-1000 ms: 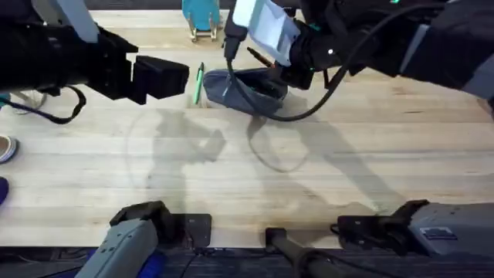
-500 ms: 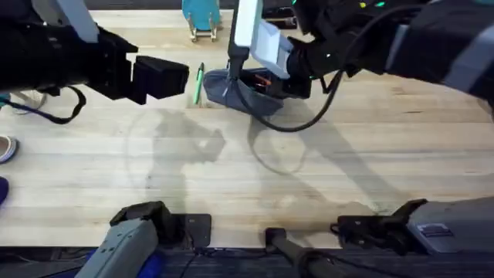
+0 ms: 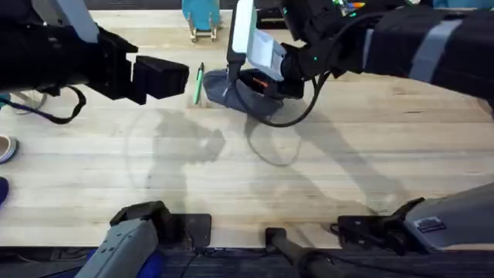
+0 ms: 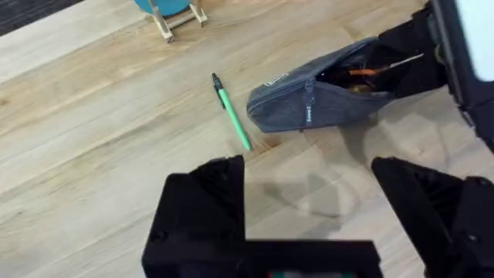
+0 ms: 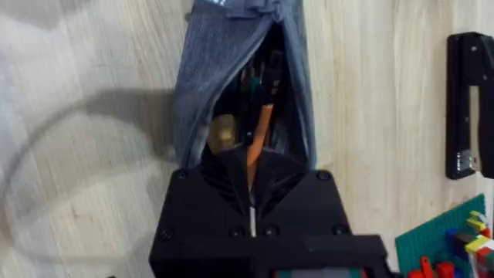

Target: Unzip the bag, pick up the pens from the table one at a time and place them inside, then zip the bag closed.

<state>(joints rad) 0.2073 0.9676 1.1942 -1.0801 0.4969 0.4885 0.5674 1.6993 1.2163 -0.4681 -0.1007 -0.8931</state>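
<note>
1. Overhead view: soft blue-grey denim-like zip pouch, the bag (image 3: 245,91), lies on the light pale-plank wooden table (image 3: 255,177) at the far middle, mouth unzipped and gaping.
2. Right gripper (image 5: 252,174) sits at the bag's open mouth, fingers clamped together on the slim orange pen (image 5: 260,127), which points down into the opening. Darker items already inside; cannot tell what they are.
3. Left gripper (image 4: 309,181) hovers above the table, near the bag but apart from it, fingers spread wide, holding nothing.
4. Slim green pen with black end (image 4: 231,116) lies flat on the table just beside the bag's closed end, not touching it as far as the left wrist view shows.
5. Step in hand, by my judgement: dropping the orange pen in. To do it well, keep the pen lined up with the bag's length, push the tip past the zipper edge, release only once most of the shaft is inside; otherwise it may catch on the fabric lip or tip out.
6. Bag fabric is limp, walls sag, opening is narrow; likely shifts if nudged. The left gripper could steady it.
7. Black stapler (image 5: 468,108) lies on the table beside the bag, well clear.
8. Green pen and zipping not yet done.
</note>
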